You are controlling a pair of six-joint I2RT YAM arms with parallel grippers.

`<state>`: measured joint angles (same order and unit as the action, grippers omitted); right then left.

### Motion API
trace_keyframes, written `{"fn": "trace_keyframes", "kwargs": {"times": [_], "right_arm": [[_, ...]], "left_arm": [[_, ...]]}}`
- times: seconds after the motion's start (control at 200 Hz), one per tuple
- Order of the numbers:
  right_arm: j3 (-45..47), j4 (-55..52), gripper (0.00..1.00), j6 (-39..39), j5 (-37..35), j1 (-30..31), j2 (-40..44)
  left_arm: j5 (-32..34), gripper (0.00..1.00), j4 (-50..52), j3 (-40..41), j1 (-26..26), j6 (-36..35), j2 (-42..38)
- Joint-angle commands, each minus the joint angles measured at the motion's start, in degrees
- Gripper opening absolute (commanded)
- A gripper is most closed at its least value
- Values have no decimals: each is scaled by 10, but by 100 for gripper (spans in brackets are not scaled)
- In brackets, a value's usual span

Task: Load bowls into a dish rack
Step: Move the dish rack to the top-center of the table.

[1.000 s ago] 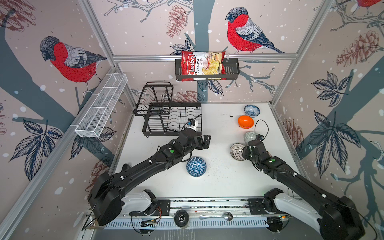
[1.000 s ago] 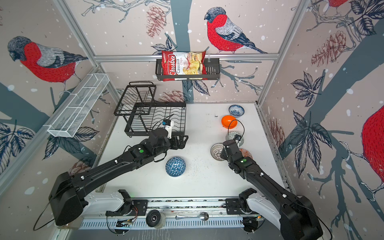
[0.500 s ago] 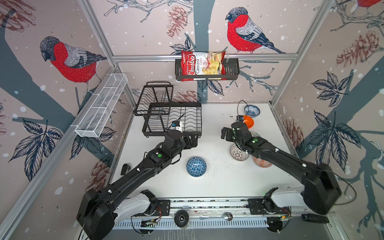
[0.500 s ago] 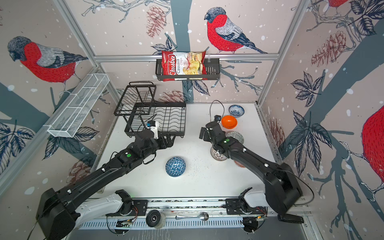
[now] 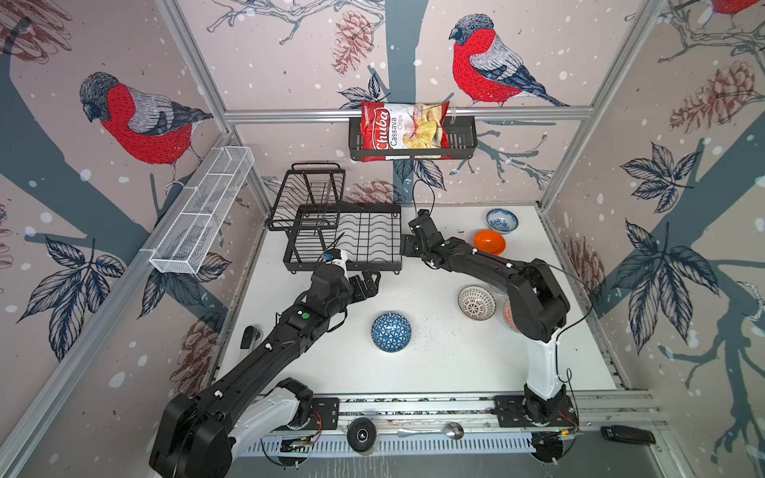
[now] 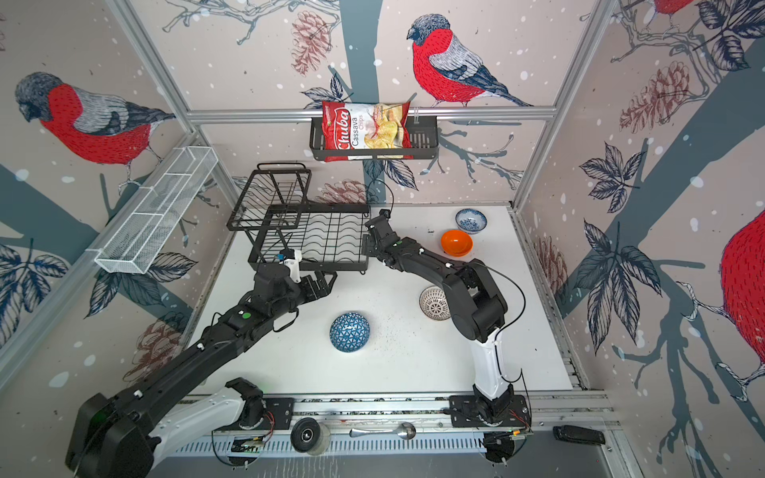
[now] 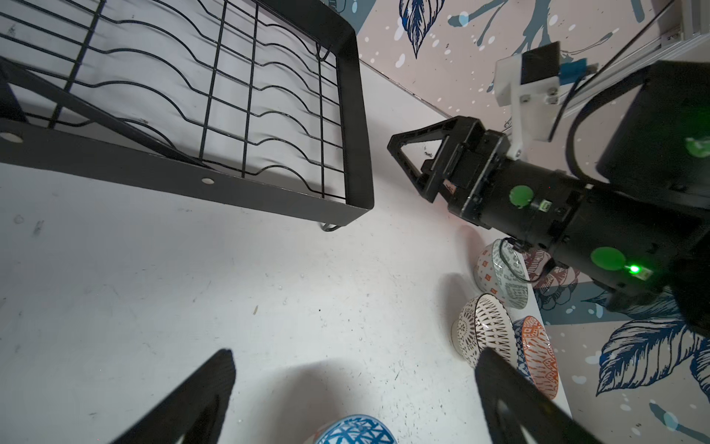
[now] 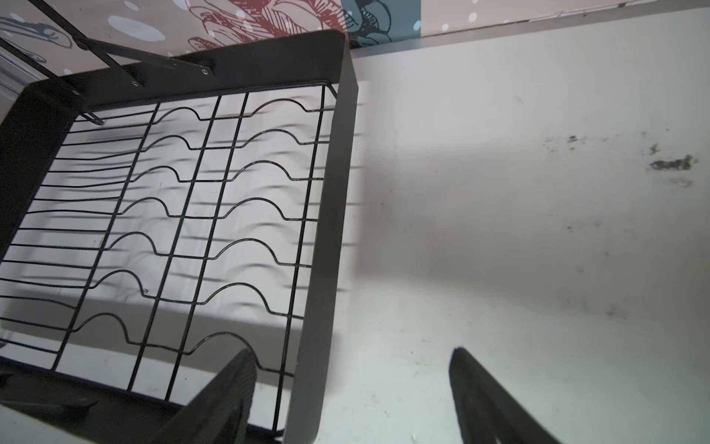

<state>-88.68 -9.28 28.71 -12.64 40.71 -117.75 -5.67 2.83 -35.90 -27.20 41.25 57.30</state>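
With left gripper [image 5: 368,283] and right gripper [image 8: 351,353] both open and empty, dish rack [image 5: 343,207] bare and 6 bowls [image 5: 391,332] on the table [image 5: 434,364], right jaws appear to straddle the rack rim and could snag and shift it

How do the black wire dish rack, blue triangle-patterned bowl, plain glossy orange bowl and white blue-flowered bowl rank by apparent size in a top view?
1. Black wire dish rack, largest.
2. Blue triangle-patterned bowl, though nearer the camera.
3. Plain orange bowl and white blue-flowered bowl: alike, unranked.
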Motion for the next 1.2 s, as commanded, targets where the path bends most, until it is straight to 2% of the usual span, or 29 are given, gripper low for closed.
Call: {"fn": "trace_keyframes", "kwargs": {"times": [0.0,0.19,0.35,0.535,0.725,0.86,1.101,1.196], "right_arm": [[-31,-1,76,8,21,2,-33],[-136,-54,58,0,20,2,-115],[-168,-76,48,-5,-4,0,-143],[-181,-96,23,-11,-11,-11,-154],[-189,-129,6,-27,-56,-14,-146],[-165,-129,2,-30,-95,-19,-121],[-53,-96,1,-30,-96,-52,-42],[7,-60,1,-41,-70,-71,-6]], "left_arm": [[-21,98,-16,8,9,4,-11],[-19,98,0,16,21,1,-29],[-10,98,10,17,24,1,-51],[-25,98,1,21,25,2,-54],[-34,98,-6,23,25,-4,-61],[-48,98,-9,16,25,-7,-59],[-55,98,-17,16,25,-2,-56],[-58,98,-21,20,24,-2,-54]]}}
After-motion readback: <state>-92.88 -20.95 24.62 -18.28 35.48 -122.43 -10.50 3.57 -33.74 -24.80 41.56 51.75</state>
